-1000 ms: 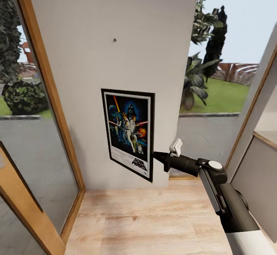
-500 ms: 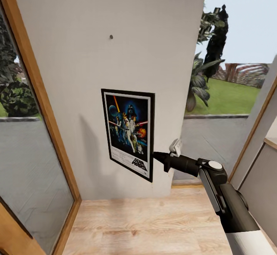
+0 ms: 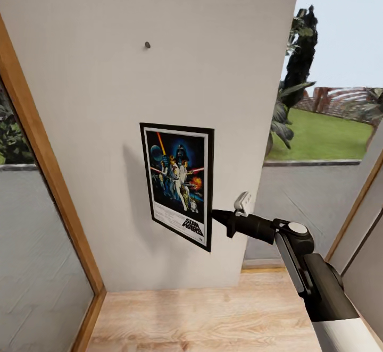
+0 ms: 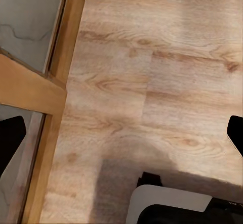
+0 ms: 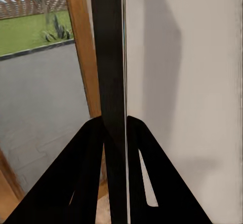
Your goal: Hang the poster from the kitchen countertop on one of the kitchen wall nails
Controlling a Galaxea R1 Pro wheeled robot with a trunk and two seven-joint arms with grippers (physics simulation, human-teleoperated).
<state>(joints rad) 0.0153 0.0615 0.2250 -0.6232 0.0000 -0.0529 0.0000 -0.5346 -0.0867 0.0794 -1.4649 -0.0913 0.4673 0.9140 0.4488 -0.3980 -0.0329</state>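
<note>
Black-framed and bright with film art, the poster (image 3: pixel 178 183) hangs upright in mid-air before the pale wall (image 3: pixel 213 49), pinched at its lower right edge by the right gripper (image 3: pixel 215 216). Up close, the two dark fingers (image 5: pixel 83 183) clamp the poster (image 5: pixel 112 82) edge-on. A small nail (image 3: pixel 147 45) sits well above it on the wall. The left gripper (image 4: pixel 121 138) points at the wooden floor (image 4: pixel 162 72), tips spread wide, holding nothing.

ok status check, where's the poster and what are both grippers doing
Right gripper shut on the poster, pinching its right edge. Poster upright before the wall, well below the nail. Left gripper open over wood floor. Nothing in the way.
</note>
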